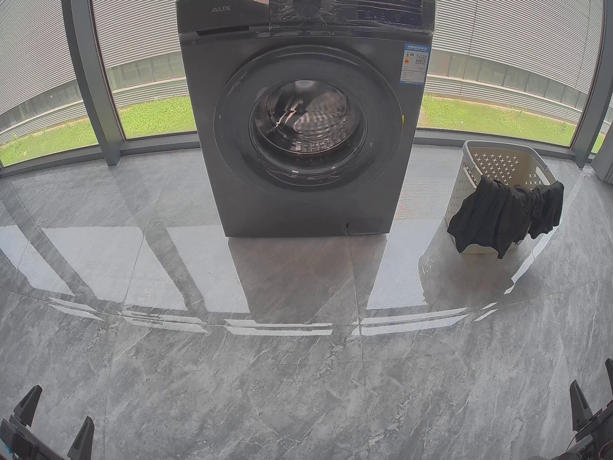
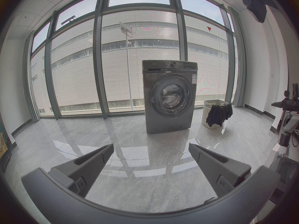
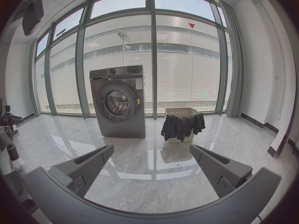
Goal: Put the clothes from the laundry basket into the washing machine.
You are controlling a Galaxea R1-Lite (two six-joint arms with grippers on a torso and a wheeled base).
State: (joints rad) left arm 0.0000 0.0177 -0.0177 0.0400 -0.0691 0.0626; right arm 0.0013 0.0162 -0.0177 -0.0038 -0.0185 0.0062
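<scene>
Left pincer [image 2: 150, 147] and right pincer [image 3: 151, 147]: both wide open, empty. Black clothes [image 1: 504, 215] drape the white perforated plastic laundry basket [image 1: 504, 161] beside the grey front-loading washing machine [image 1: 287, 212]. Risk: its round door [image 1: 308, 126] looks shut; snagged cloth could topple the basket.

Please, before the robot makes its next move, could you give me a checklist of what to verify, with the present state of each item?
1. The door of the washing machine is open for loading: not ok, it looks shut.
2. The clothes are easy to grasp: ok, they hang over the laundry basket rim.
3. The left claw is open and empty: ok.
4. The right claw is open and empty: ok.
5. Both claws are close to the basket: not ok, both are far from it.
6. More clothes lie deeper in the basket: cannot tell.
</scene>
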